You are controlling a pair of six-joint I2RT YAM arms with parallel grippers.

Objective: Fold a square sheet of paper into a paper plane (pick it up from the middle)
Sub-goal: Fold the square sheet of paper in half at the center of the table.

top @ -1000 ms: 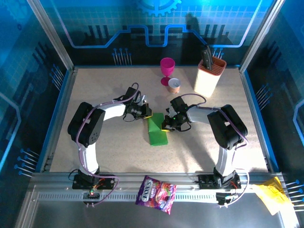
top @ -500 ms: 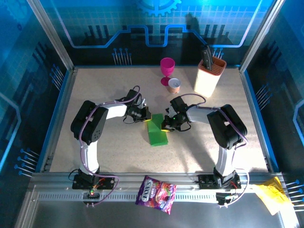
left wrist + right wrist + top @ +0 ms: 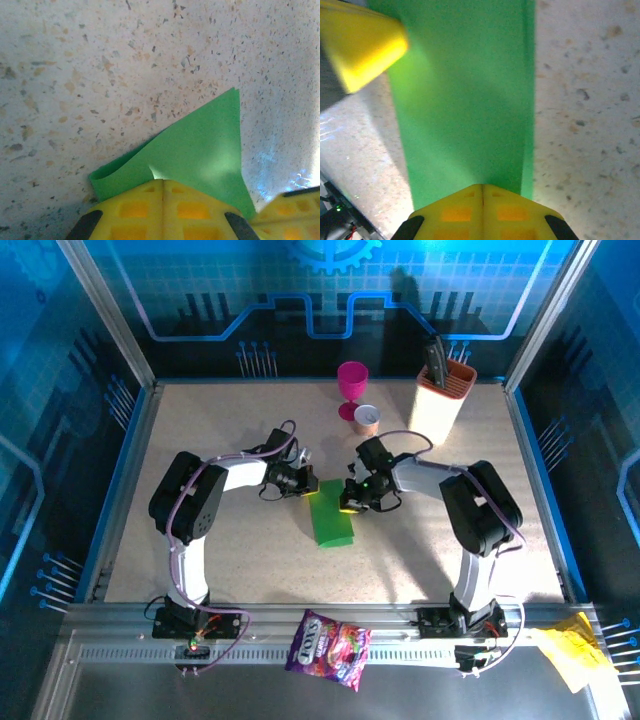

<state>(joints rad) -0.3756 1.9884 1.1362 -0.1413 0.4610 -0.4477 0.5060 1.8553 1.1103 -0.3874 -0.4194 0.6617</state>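
The square sheet of paper (image 3: 331, 515) is bright green and lies folded into a narrow strip at the table's middle. My left gripper (image 3: 309, 486) is shut, its yellow tips pressing down on the strip's far left corner. In the left wrist view the paper (image 3: 200, 145) shows a pointed flap and a rounded fold at its left, right in front of the left gripper (image 3: 163, 181). My right gripper (image 3: 348, 503) is also shut and rests on the strip's right edge. The right wrist view has the paper (image 3: 465, 100) running straight away from the right gripper (image 3: 482, 186).
A pink goblet (image 3: 351, 385), a small cup (image 3: 367, 419) and an orange-rimmed knife holder (image 3: 440, 400) stand at the back. A purple snack bag (image 3: 328, 648) and crumpled yellow paper (image 3: 572, 648) lie on the front rail. Blue walls enclose the table.
The raised fold at the strip's far end has been pressed down flatter. The left arm's elbow swung slightly right and the right gripper shifted a little toward the back.
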